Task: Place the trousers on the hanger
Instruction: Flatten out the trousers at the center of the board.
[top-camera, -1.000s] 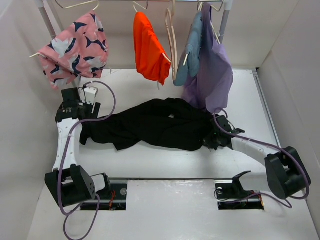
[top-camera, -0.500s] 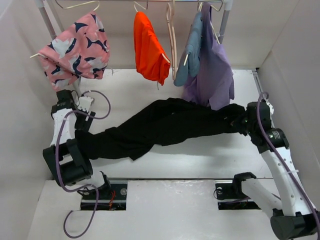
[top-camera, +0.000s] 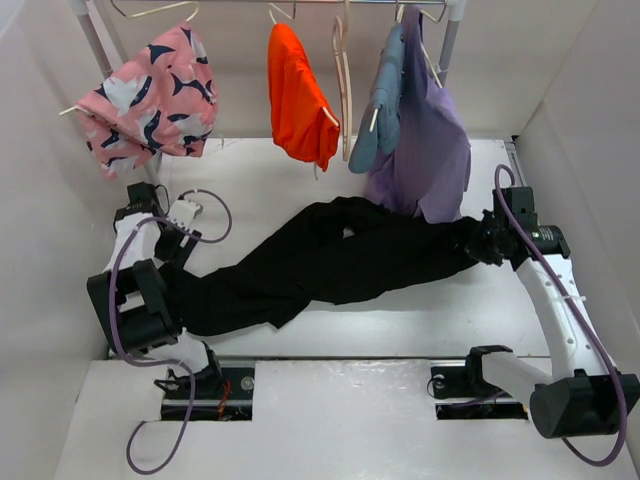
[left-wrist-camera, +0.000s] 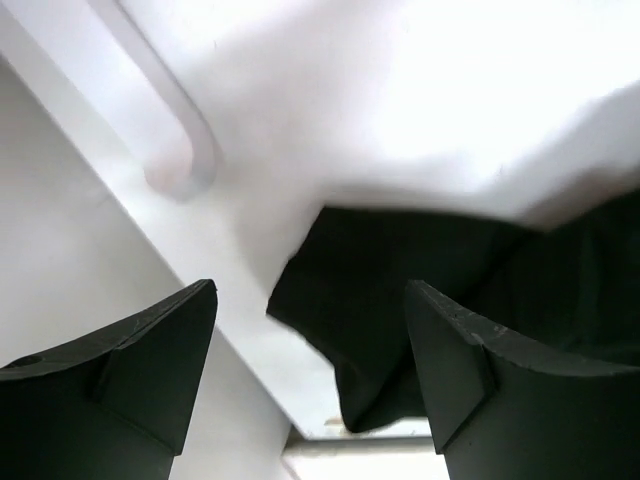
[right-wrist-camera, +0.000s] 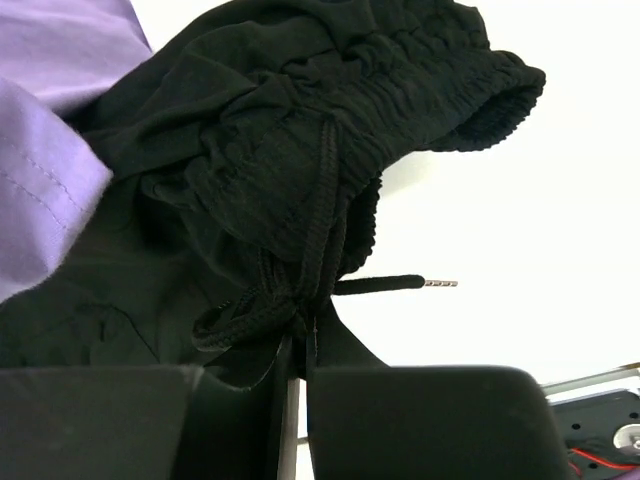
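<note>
Trousers (top-camera: 330, 262) stretched lengthwise between grippers: waistband pinched in right gripper (right-wrist-camera: 295, 375), leg ends just ahead of spread left gripper (left-wrist-camera: 310, 292).

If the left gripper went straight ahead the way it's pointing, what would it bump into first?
Most likely the trousers. The left gripper is open, and the black end of a leg lies right ahead, between its fingers. The wrist view doesn't show clearly how far off it is.
</note>
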